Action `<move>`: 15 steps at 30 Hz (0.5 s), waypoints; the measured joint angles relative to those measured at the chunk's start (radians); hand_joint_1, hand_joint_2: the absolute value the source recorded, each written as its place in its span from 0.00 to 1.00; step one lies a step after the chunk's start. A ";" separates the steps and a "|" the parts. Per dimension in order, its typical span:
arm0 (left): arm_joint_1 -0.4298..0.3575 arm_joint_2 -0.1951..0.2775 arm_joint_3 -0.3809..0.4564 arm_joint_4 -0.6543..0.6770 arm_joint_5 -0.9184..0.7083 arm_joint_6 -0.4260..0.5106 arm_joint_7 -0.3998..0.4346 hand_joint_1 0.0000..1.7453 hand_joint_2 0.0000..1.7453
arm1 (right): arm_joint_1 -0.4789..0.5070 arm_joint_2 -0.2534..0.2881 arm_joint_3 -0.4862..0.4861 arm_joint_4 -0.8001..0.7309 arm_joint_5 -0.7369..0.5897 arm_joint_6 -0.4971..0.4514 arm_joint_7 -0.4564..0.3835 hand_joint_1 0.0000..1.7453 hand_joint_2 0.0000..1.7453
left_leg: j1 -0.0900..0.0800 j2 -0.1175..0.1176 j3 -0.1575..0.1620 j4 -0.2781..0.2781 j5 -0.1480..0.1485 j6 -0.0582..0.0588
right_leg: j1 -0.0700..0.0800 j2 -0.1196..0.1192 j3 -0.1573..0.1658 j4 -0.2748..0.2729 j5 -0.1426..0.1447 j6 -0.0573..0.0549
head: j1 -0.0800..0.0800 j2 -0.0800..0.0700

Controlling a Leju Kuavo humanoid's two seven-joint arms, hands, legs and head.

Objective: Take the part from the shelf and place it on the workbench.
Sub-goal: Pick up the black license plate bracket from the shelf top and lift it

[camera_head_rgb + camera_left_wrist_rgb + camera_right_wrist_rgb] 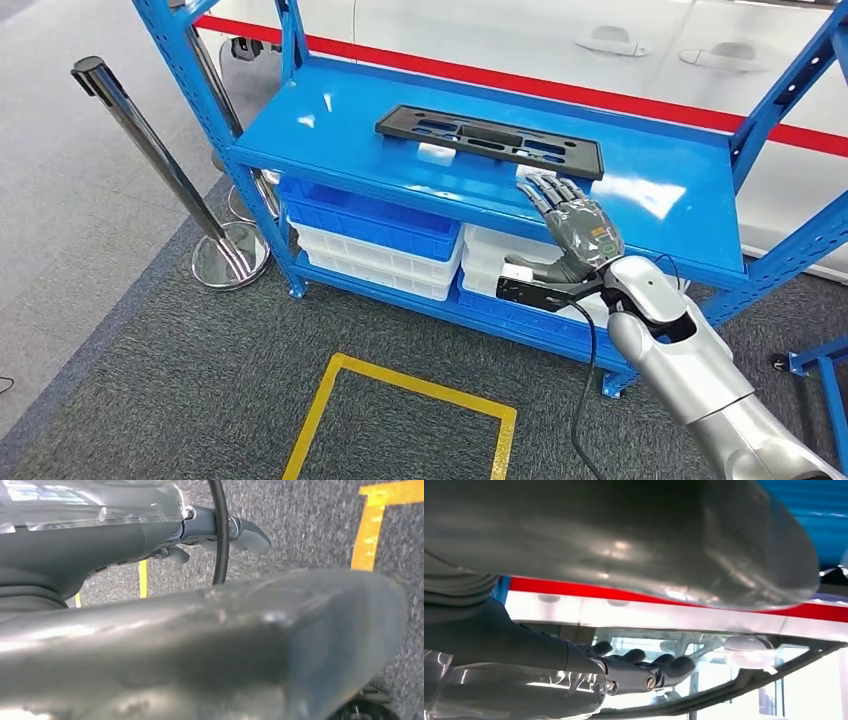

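Observation:
The part [490, 141] is a long flat black plastic panel with several cut-outs, lying across the top board of the blue shelf [330, 130]. My right hand [570, 225] is raised at the shelf's front edge, just in front of the part's right end, with fingers spread and pointing toward it and nothing in them. In the right wrist view the right hand [624, 540] has its dark fingers [644, 667] stretched out and empty. My left hand [200, 645] hangs over grey carpet, its fingers [250, 535] loose and holding nothing.
Blue bins [370, 215] and white bins [370, 262] fill the shelf's lower level. A chrome stanchion [160, 160] stands at the shelf's left. A yellow taped square [400, 400] marks the carpet in front. A white car [560, 40] behind a red barrier belt stands behind the shelf.

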 joint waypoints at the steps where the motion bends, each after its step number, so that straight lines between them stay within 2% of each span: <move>1: 0.000 0.000 0.000 0.000 -0.001 0.000 0.000 0.00 0.00 | 0.001 -0.001 0.000 -0.002 0.000 -0.002 0.000 0.00 0.00 | 0.001 0.001 -0.006 0.018 -0.011 -0.006 | -0.004 0.000 0.007 -0.004 -0.002 -0.005 | 0.000 0.000; 2: -0.001 0.000 0.000 0.000 -0.002 -0.001 0.000 0.00 0.00 | 0.002 -0.002 -0.001 -0.003 0.000 -0.003 0.000 0.00 0.00 | 0.002 0.002 -0.023 0.057 -0.030 -0.012 | -0.007 0.000 0.014 -0.008 -0.004 -0.010 | 0.000 0.000; 4: 0.000 0.000 0.000 0.000 -0.005 -0.001 0.000 0.00 0.00 | 0.005 -0.002 -0.001 -0.004 -0.001 -0.006 0.000 0.00 0.00 | 0.008 0.002 -0.094 0.187 -0.077 -0.023 | -0.008 -0.002 0.025 -0.008 -0.013 -0.017 | 0.000 0.000; 5: 0.001 0.001 0.000 0.000 -0.006 -0.001 0.000 0.00 0.00 | 0.008 -0.003 -0.001 -0.004 -0.001 -0.006 0.000 0.00 0.00 | 0.011 0.002 -0.134 0.248 -0.091 -0.026 | -0.008 -0.002 0.030 -0.008 -0.017 -0.017 | 0.000 0.000; 6: 0.002 0.001 0.000 0.001 -0.007 -0.002 0.000 0.00 0.00 | 0.012 -0.003 -0.001 -0.004 -0.001 -0.006 -0.001 0.00 0.00 | 0.014 0.002 -0.160 0.281 -0.087 -0.029 | -0.008 -0.002 0.036 -0.008 -0.023 -0.017 | 0.000 0.000; 7: 0.003 0.001 0.000 0.001 -0.008 -0.002 0.000 0.00 0.00 | 0.015 -0.003 -0.001 -0.004 -0.001 -0.006 -0.001 0.00 0.00 | 0.016 0.002 -0.169 0.275 -0.063 -0.030 | -0.009 -0.002 0.044 -0.007 -0.029 -0.015 | 0.000 0.000; 8: 0.004 0.001 0.000 0.001 -0.009 -0.002 0.000 0.00 0.00 | 0.017 -0.003 -0.002 -0.004 -0.002 -0.006 -0.002 0.00 0.00 | 0.017 0.003 -0.157 0.229 -0.022 -0.030 | -0.010 -0.002 0.053 -0.007 -0.035 -0.013 | 0.000 0.000; 9: 0.004 0.001 0.000 0.001 -0.011 -0.002 0.000 0.00 0.00 | 0.017 -0.003 -0.002 -0.005 -0.002 -0.006 -0.002 0.00 0.00 | 0.018 0.003 -0.133 0.159 0.025 -0.029 | -0.011 -0.002 0.062 -0.006 -0.043 -0.009 | 0.000 0.000; 10: 0.003 0.001 0.000 0.001 -0.013 0.000 0.000 0.00 0.00 | 0.016 -0.003 -0.003 -0.005 -0.003 -0.006 -0.003 0.00 0.00 | 0.017 0.004 -0.108 0.095 0.057 -0.027 | -0.011 -0.001 0.069 -0.005 -0.050 -0.004 | 0.000 0.000; 11: 0.000 0.000 0.000 0.001 -0.015 0.004 0.000 0.00 0.00 | 0.013 -0.002 -0.003 -0.005 -0.004 -0.004 -0.005 0.00 0.00 | 0.015 0.004 -0.087 0.044 0.075 -0.023 | -0.010 -0.001 0.073 -0.004 -0.055 0.002 | 0.000 0.000; 12: -0.005 -0.003 0.000 0.001 -0.017 0.009 0.003 0.00 0.00 | 0.009 -0.001 -0.002 -0.005 -0.005 0.000 -0.007 0.00 0.00 | 0.012 0.003 -0.077 0.018 0.077 -0.018 | -0.008 0.000 0.073 -0.004 -0.059 0.008 | 0.000 0.000; 15: -0.022 -0.014 0.000 0.001 -0.017 0.026 0.017 0.00 0.00 | -0.011 0.008 0.006 -0.005 -0.005 0.009 -0.010 0.00 0.00 | 0.010 0.001 -0.070 0.005 0.068 0.001 | -0.008 -0.002 0.074 -0.006 -0.064 0.025 | 0.000 0.000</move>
